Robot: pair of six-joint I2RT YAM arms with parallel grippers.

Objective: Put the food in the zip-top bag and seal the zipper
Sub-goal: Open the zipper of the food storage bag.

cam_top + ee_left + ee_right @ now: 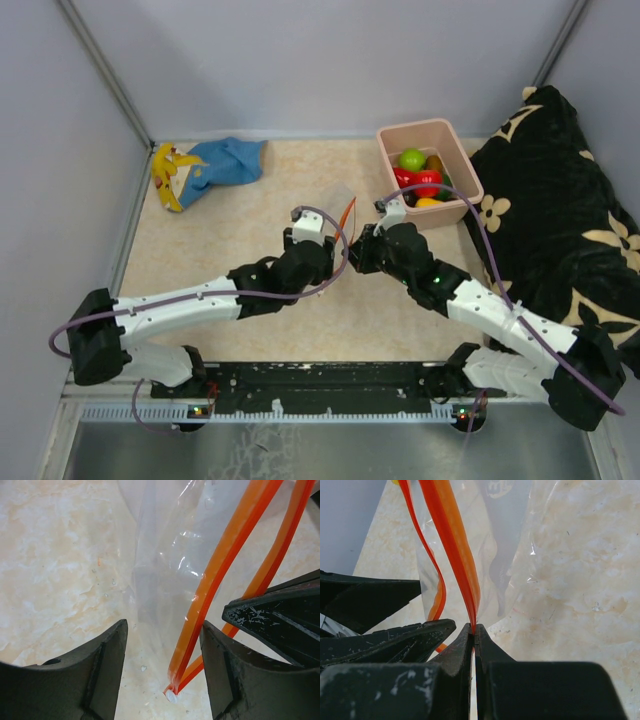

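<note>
The clear zip-top bag (335, 200) stands lifted over the middle of the table, its mouth apart. My right gripper (474, 626) is shut on one red-orange zipper (452, 535) strip near its end. My left gripper (164, 625) is open around the corner where both zipper (225, 560) strips meet, the near strip close to its right finger (225, 670), not pinched. From above, the left gripper (330, 240) and right gripper (358, 245) meet at the bag's mouth. The food (420, 175), red, green and yellow-orange balls, lies in the pink tub (430, 128). No food shows inside the bag (170, 555).
A yellow banana toy (165, 175) and a blue cloth (225, 160) lie at the back left. A black flowered cushion (560, 200) fills the right side beside the tub. Grey walls close off the back and sides.
</note>
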